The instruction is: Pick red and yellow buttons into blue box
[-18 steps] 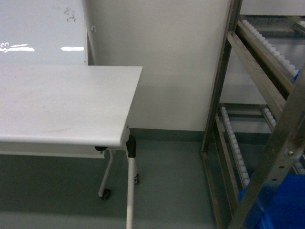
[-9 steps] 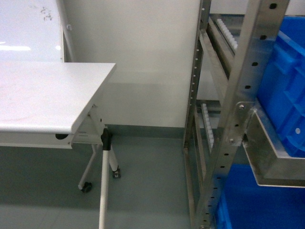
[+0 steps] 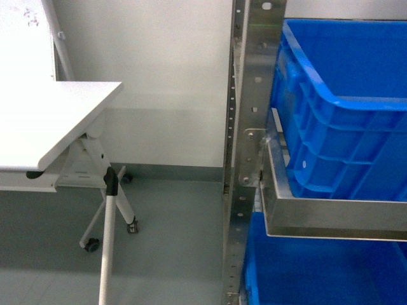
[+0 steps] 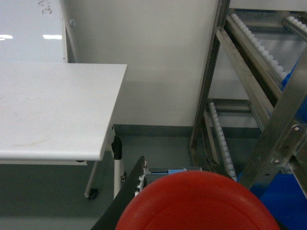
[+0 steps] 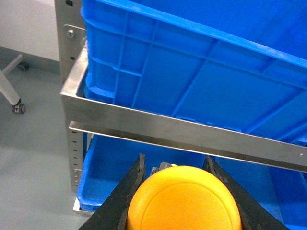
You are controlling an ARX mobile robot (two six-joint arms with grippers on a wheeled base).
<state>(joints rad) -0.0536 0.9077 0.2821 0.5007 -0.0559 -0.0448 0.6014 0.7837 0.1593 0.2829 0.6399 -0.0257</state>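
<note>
My left gripper (image 4: 192,211) was clamped on the red button (image 4: 197,201), up in the air between the white table (image 4: 53,110) and the metal rack (image 4: 268,120). My right gripper (image 5: 180,201) had its fingers closed on the yellow button (image 5: 182,199), right beside the blue box (image 5: 201,72) on the rack shelf.

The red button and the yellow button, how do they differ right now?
The red button has a red cap and sits in the left tool; the yellow button has a yellow cap and sits in the right tool. The red one faces a white table and a metal rack, while the yellow one faces a blue box. Both are round, domed and held.
</note>
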